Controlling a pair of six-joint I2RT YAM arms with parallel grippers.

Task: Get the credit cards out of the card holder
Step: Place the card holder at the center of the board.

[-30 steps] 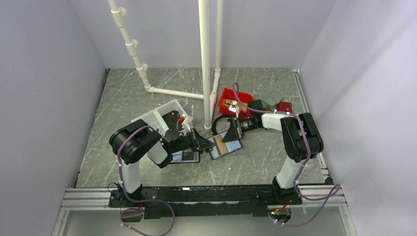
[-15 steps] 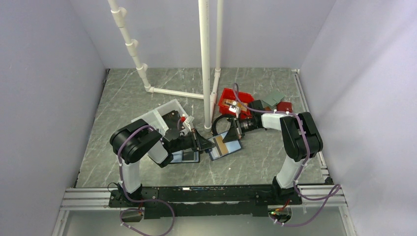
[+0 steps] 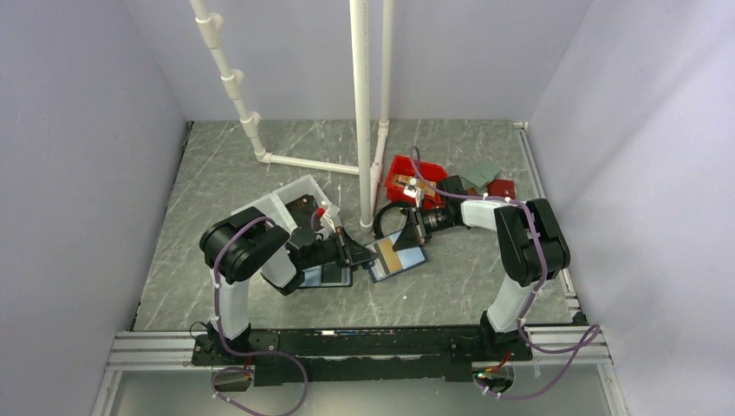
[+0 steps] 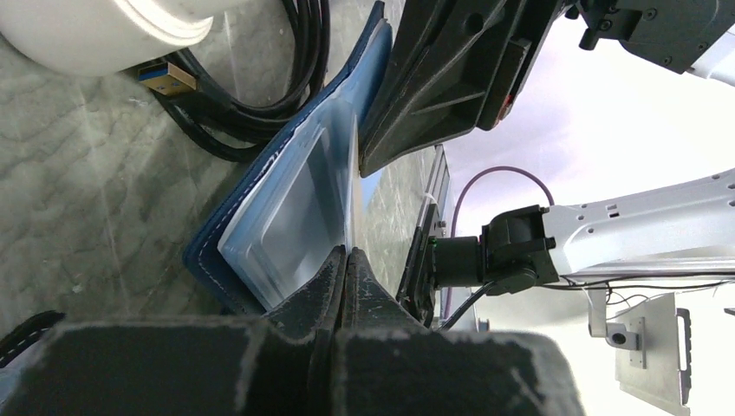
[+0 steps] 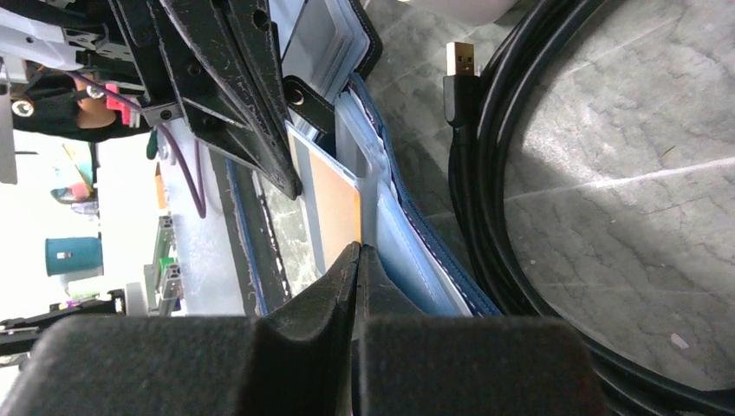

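- The right hand [image 5: 358,253] has its jaws pressed together on the near corner of the gold-orange credit card [image 5: 336,204], as far as its wrist view shows.
- The left hand [image 4: 347,258] is also closed, pinching the edge of a clear inner leaf of the card holder [image 4: 277,217].
- The card holder lies open on the desk [image 3: 260,165] between the two hands. Its navy cover is underneath, its light-blue pockets face up, and the card sits partly in a pocket.
- The step in hand looks like drawing the card out. It would go best as a straight pull along the pocket's length with the card kept flat.
- The left hand should hold the leaf down firmly so the holder does not travel with the card.
- The right hand's bite is only on a corner, so a slow pull guards against the card slipping free or bending.
- A black cable [image 5: 511,173] with a USB plug [image 5: 459,56] lies just beside the holder, and the retreat should stay clear of it.
- A black-edged folio [image 3: 328,276] lies near the left hand and is not part of the job.
- No brand, label or writing can be read on the card or the holder. The card shows only a plain orange face.
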